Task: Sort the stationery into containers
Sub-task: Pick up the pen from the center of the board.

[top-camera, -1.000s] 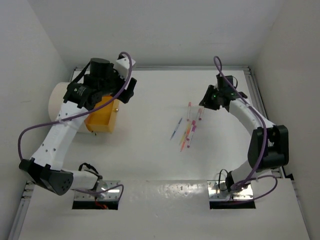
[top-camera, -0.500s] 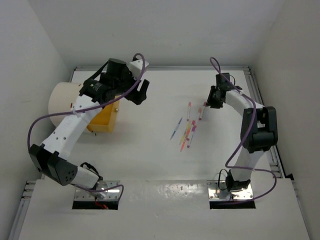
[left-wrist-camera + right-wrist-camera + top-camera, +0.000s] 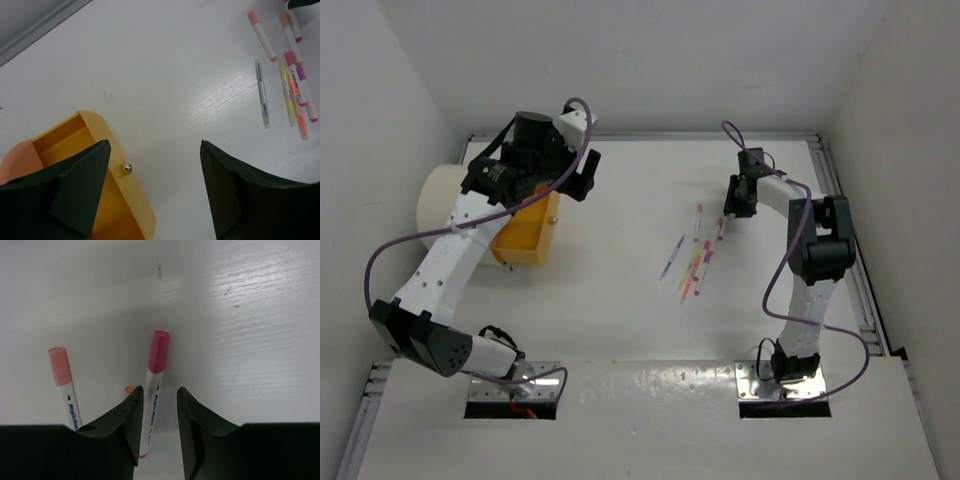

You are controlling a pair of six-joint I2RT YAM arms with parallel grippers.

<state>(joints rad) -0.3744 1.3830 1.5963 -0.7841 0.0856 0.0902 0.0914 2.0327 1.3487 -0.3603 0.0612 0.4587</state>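
Pens [image 3: 698, 262]: cluster mid-frame, open table [image 3: 620, 300] around.
Right gripper [image 3: 160, 390]: fingers slightly apart, straddling pink-capped pen [image 3: 160, 350].
Left gripper [image 3: 155, 145]: fingers wide, empty, over bin [image 3: 60, 137] rim.

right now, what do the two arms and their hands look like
The left arm and right arm are white segmented links with black joints. A purple cable loops along each. The left hand and right hand have matte black wedge-shaped fingers.

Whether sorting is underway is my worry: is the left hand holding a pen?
No, the left hand is open with no pen between its fingers; the pens lie apart from it on the table.
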